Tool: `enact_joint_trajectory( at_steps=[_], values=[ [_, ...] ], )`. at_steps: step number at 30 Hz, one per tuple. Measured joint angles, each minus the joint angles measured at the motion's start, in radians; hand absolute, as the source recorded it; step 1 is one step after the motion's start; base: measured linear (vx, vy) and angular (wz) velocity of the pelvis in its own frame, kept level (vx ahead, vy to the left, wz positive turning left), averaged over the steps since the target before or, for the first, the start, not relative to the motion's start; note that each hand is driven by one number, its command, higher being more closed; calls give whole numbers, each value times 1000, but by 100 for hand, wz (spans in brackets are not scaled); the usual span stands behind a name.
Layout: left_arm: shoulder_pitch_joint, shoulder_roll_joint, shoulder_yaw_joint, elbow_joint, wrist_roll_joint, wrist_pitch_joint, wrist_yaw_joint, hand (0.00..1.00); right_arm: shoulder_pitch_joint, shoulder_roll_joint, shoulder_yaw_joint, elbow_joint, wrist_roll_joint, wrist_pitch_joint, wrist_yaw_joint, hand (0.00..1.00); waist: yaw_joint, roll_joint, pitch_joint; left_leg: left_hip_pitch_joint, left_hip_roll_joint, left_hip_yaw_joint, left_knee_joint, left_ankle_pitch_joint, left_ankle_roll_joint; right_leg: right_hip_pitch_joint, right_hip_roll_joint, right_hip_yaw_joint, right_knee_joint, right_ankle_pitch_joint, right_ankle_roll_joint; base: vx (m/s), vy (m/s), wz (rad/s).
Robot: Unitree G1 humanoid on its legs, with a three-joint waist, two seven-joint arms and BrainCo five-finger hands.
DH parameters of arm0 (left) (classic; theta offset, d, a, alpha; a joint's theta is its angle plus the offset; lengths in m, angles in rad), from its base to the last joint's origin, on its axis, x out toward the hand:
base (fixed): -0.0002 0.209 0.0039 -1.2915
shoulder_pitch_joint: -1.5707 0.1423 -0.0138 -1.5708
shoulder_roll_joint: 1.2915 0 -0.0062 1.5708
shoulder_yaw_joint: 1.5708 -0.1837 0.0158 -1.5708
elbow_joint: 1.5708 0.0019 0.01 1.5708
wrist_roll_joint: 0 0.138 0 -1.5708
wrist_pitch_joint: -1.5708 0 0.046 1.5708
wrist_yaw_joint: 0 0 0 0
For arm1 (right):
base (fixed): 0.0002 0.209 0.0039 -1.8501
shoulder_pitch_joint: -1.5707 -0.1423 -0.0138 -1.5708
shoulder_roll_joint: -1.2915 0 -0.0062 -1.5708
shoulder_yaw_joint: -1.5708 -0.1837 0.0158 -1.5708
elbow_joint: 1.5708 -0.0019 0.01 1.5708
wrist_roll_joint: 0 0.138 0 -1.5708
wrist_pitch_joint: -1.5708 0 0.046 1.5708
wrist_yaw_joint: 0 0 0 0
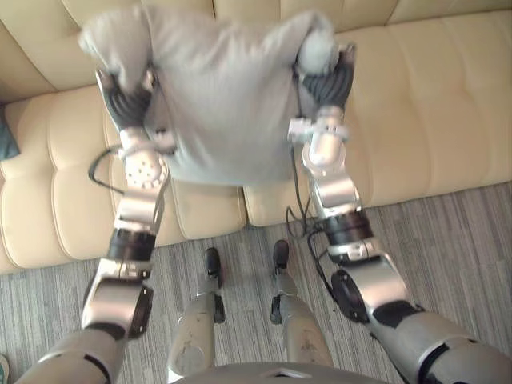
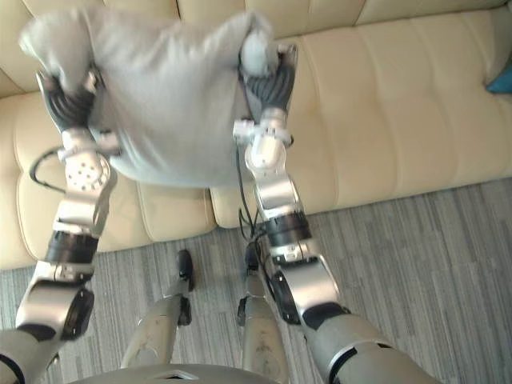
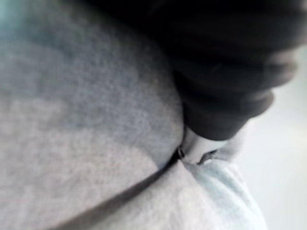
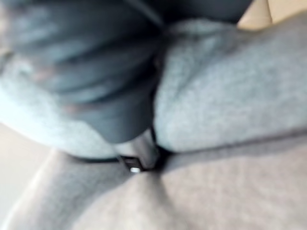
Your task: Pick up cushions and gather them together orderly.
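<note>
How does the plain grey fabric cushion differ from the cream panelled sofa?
The grey fabric cushion is small, smooth and lifted, gripped at its corners by the left hand and right hand. The cream panelled sofa is far larger, seamed, and stands on the striped grey carpet. Both look soft and padded.

One grey cushion (image 1: pixel 220 96) is held up in the upper centre of the frame, in front of the cream sofa (image 1: pixel 432 104). It is roughly square, made of plain soft fabric, and its broad face is presented to the camera. The lower edge hangs free and sags. Both upper corners are bunched. The upper left corner is gripped by the left hand (image 1: pixel 128 96), and the upper right corner by the right hand (image 1: pixel 328 76).
</note>
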State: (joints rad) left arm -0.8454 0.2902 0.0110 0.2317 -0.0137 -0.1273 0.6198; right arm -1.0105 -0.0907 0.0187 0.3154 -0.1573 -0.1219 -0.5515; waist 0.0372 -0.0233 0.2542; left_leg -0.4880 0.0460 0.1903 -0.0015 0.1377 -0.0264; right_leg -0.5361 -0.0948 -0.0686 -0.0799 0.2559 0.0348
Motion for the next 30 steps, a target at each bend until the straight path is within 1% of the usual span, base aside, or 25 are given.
enact_joint_trajectory(
  at_steps=[1, 2, 4, 6, 9, 11, 14, 15, 16, 19, 21, 24, 27, 30],
  values=[
    [-69, 10, 10, 7, 7, 0, 12, 100, -66, -9, -10, 9, -8, 0, -19, 100, 0, 0, 15, -20, 1, -1, -12, 13, 0, -25, 2, -1, 0, 6, -2, -77, -29, 5],
    [-131, 14, 19, 17, 20, 0, 23, 100, -119, -29, -15, 9, -10, 0, -35, 100, 0, 0, 17, -51, 2, -3, -22, 25, -2, -60, 4, -2, 0, 12, -3, -103, -31, 9],
    [-238, 19, 37, 39, 21, 0, 30, 100, -210, -66, -24, 15, -39, 1, -50, 100, 0, 2, 31, -107, 7, -14, -28, 45, -5, -110, 7, -19, 0, 24, -5, -77, -7, 14],
    [-293, 18, 39, 82, 20, 0, 27, 100, -246, -84, -30, 20, -39, 22, -50, 100, 0, 2, 48, -116, 15, -23, -36, 51, -10, -117, 13, -29, 0, 24, -5, -22, 19, 14],
    [-325, 8, 64, 98, 17, 0, 26, 100, -299, -99, -31, 19, -37, 25, -51, 100, 3, 3, 48, -161, 21, -28, -35, 52, -12, -156, 16, -39, 0, 24, -5, 1, 34, 12],
    [-339, -9, 86, 98, 16, 0, 27, 100, -329, -118, -23, 18, -37, 44, -52, 100, 12, 3, 48, -206, 23, -30, -35, 55, -15, -195, 16, -50, 0, 25, -6, 27, 72, 11],
    [-347, -38, 120, 98, 16, 0, 30, 100, -353, -119, -22, 17, -36, 64, -65, 100, 23, 2, 48, -253, 27, -40, -33, 57, -17, -234, 17, -56, 0, 26, -6, 46, 70, 11],
    [-346, -48, 134, 98, 16, 0, 30, 100, -359, -120, -21, 17, -36, 67, -65, 0, 26, 2, 48, -273, 29, -48, -30, 58, -17, -250, 19, -58, 0, 26, -6, 73, 77, 13],
    [-346, -55, 144, 98, 15, 0, 30, 0, -364, -120, -21, 17, -36, 68, -69, 0, 27, 2, 48, -286, 32, -53, -27, 58, -17, -257, 21, -59, 0, 26, -6, 75, 76, 14],
    [-344, -92, 179, 98, -1, -2, 32, 0, -376, -158, -23, 15, -33, 75, -86, 0, 45, 2, 48, -317, 42, -59, -20, 57, -18, -275, 28, -60, 0, 26, -6, 72, 73, 11],
    [-334, -96, 189, 89, -21, -18, 33, 0, -384, -179, -33, 3, -24, 76, -105, 0, 50, 2, 48, -331, 47, -61, -17, 58, -18, -283, 33, -60, 0, 26, -6, 67, 72, 6],
    [-307, -103, 194, 47, -25, -38, 33, 0, -380, -198, -47, -29, 5, 75, -113, 0, 49, 2, 49, -355, 49, -64, -18, 59, -20, -305, 34, -62, 0, 25, -6, 48, 72, 2],
    [-293, -109, 195, 45, -28, -39, 31, 0, -364, -197, -66, -29, 17, 75, -112, 0, 47, 1, 50, -360, 52, -68, -18, 61, -23, -309, 37, -67, 0, 25, -6, 12, 45, 2],
    [-289, -102, 196, 46, -43, -39, 28, 0, -346, -206, -76, -25, 63, 72, -107, 0, 46, 1, 50, -361, 60, -75, -19, 65, -30, -308, 45, -74, 0, 25, -6, -2, 23, 2]
  ],
)
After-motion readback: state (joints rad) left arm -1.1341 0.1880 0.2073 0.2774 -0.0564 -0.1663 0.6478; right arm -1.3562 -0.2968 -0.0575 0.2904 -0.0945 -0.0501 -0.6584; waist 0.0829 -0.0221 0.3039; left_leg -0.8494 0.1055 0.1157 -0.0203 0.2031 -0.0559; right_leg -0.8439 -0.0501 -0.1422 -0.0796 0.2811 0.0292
